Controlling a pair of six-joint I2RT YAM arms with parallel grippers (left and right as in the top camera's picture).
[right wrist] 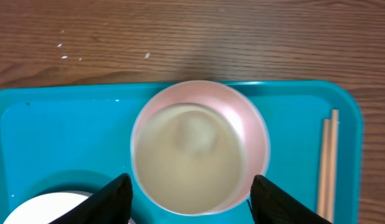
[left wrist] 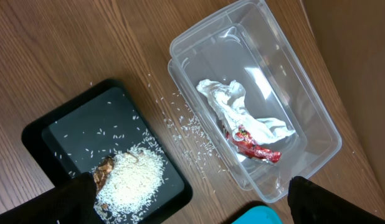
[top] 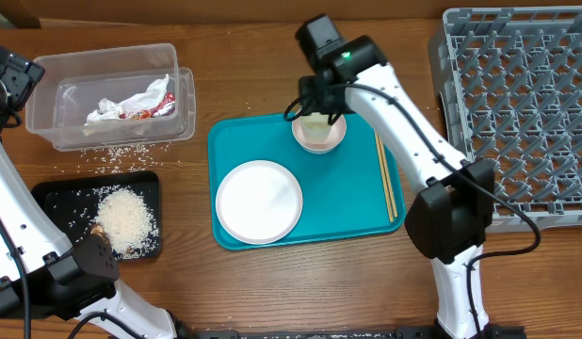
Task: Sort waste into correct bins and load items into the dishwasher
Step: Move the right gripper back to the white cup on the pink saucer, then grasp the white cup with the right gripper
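Pale cup is between the right tool's (right wrist: pixel 191 190) open fingers, over the pink bowl on the teal tray (right wrist: pixel 55 137).

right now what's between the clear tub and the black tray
Loose rice grains on the table, between clear tub and black tray; overhead and left wrist views show it.

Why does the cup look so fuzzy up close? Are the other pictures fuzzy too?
Right wrist view: the pale cup looks soft, probably too near the lens, and the black fingers are smudgy. Left wrist view: sharper, with bright glints on the clear tub. Overhead view: crisp, though the white plate is washed out.
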